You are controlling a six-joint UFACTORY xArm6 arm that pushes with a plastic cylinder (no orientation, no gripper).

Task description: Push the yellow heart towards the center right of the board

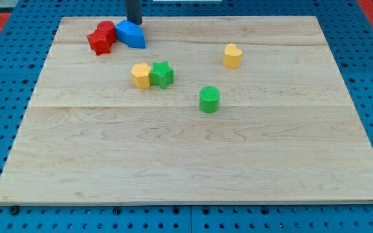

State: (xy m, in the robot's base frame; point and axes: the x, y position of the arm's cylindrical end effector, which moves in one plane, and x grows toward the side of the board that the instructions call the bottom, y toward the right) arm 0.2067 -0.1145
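Observation:
The yellow heart [232, 55] lies on the wooden board [193, 155], upper right of its middle. My tip [134, 22] is at the view's top, left of centre, right behind the blue block [131, 34] and touching or nearly touching it. The tip is far to the left of the yellow heart.
Two red blocks [101, 37] sit against the blue block's left side. A yellow hexagonal block [141, 75] touches a green star [162, 74] near the middle. A green cylinder [209, 99] stands below and left of the heart. A blue pegboard surrounds the board.

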